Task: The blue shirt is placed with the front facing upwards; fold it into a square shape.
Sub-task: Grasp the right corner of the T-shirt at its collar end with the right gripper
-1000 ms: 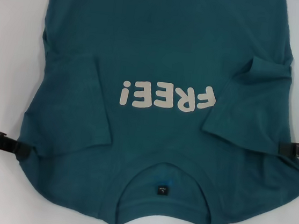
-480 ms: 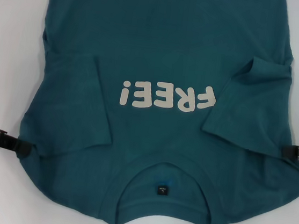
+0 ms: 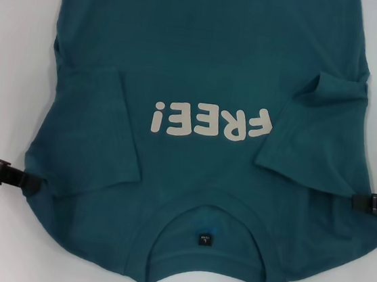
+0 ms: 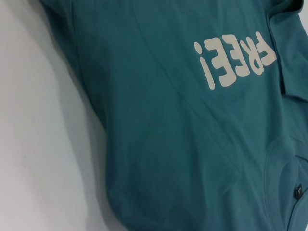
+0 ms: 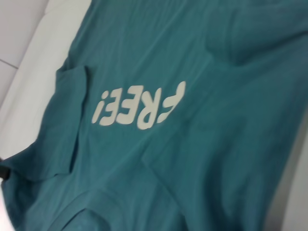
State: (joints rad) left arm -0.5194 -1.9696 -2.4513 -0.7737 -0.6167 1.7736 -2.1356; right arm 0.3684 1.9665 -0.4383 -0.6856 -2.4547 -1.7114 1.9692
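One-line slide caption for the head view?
Blue shirt front-up, sleeves folded in, left hand and right hand at its edges.

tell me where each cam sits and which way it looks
Head: above, looking down at the blue shirt on the white table; left pincer and right pincer at the shoulder edges.
Left wrist: beside the shirt's left, looking across it; no own body shown.
Right wrist: likewise from the right.
All share the FREE! lettering.

White "FREE!" on blue shirt [image 3: 210, 68] chest, neck label [image 3: 204, 239] apparently unreadable
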